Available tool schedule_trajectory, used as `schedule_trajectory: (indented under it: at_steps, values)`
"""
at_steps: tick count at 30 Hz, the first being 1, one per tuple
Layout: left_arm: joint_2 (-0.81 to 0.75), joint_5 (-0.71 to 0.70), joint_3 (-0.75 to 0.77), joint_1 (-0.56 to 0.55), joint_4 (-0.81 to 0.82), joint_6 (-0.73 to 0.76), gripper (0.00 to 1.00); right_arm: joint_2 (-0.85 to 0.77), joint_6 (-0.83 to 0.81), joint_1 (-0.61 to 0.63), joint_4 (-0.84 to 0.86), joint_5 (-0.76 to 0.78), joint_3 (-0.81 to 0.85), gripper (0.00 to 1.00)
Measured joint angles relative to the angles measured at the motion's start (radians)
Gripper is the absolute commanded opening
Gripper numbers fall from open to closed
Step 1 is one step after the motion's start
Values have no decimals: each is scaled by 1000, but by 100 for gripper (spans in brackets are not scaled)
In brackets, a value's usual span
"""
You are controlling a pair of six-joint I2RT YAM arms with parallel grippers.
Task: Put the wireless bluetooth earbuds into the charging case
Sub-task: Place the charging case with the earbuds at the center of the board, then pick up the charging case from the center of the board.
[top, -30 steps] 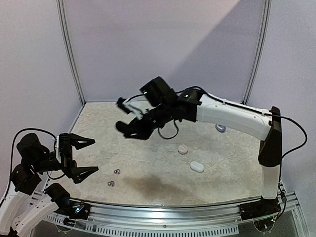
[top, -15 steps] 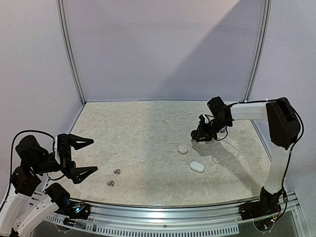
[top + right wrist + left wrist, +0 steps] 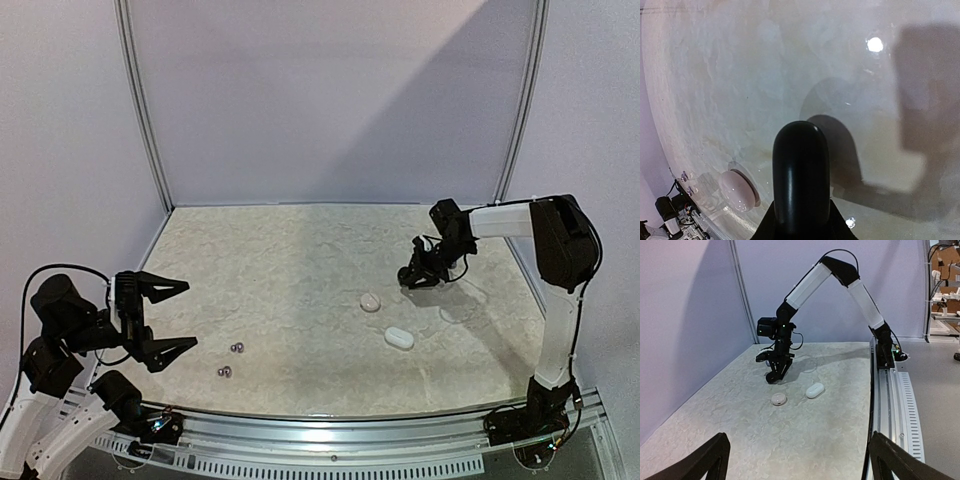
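1. The two earbuds (image 3: 238, 348) I can spot lie on the table (image 3: 280, 260) just past the left hand's (image 3: 190, 313) fingertips, well apart from the right hand (image 3: 412, 279). Tiny and rounded, they would likely skid if nudged.
2. The left hand gapes wide, holding nothing; closing off-centre could flick a bud away.
3. The round white case (image 3: 370, 301) and oval white case (image 3: 399, 338) sit near the right hand. Both look shut, so a bud might bounce off a lid.
4. The right hand hangs low; I cannot tell its grip. A sweep might knock the cases.
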Motion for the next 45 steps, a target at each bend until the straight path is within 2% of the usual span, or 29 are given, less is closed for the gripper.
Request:
schedule_trajectory:
  at_steps: [6,8,10,15,18,22,24,26,35,37,40,43,45]
  values:
    - [0,-3,0,0,0,0,99,34,-44,-21,-58,0,50,62]
    - [0,-3,0,0,0,0,99,40,-53,-26,-89,12,74,72]
    - [0,-3,0,0,0,0,99,43,-78,-26,-137,41,118,76]
    - [0,-3,0,0,0,0,99,42,-154,-27,-269,159,303,79]
    - [0,-3,0,0,0,0,99,40,-217,-27,-346,304,415,86]
    - [0,-2,0,0,0,1,99,37,-322,-27,-422,587,481,99]
    - [0,1,0,0,0,2,99,48,-398,-31,-450,682,488,99]
    - [1,2,0,0,0,4,99,66,-455,-35,-450,714,488,99]
    - [3,5,0,2,-4,12,99,211,-612,-79,-398,684,539,98]
    - [3,6,0,3,-4,12,99,227,-624,-92,-391,674,542,92]
    - [3,7,0,3,-4,12,99,247,-637,-111,-388,651,543,78]
    - [3,10,0,3,-4,12,99,267,-644,-124,-384,624,543,61]
    - [4,10,0,3,-4,12,99,275,-645,-126,-381,608,541,47]
